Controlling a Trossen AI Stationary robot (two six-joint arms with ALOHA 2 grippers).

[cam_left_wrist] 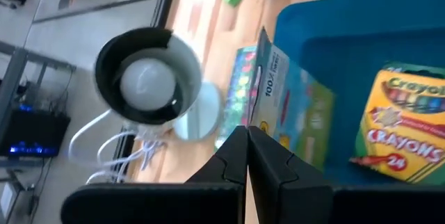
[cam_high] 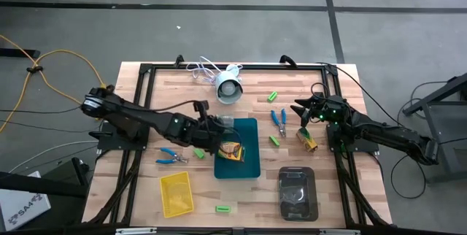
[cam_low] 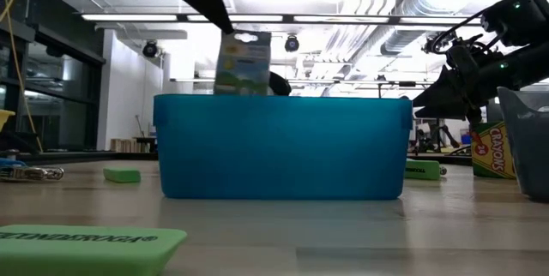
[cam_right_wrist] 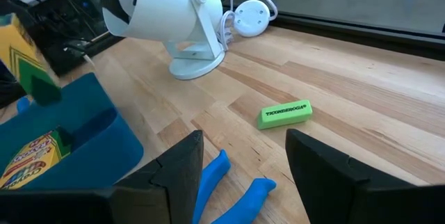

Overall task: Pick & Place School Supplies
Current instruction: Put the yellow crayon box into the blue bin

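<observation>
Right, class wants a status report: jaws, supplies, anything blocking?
Left gripper shut on card pack over teal tray. Right gripper open above pliers. Nothing blocking.

bright, even overhead light across the table point(cam_high: 306, 118), shadows soft and short. low view: ceiling strip lights point(cam_low: 343, 19) glare hard, arms go to silhouette, the near green eraser point(cam_low: 86, 243) blurs. left wrist view is soft, crayon box point(cam_left_wrist: 403, 126) smeared.
</observation>
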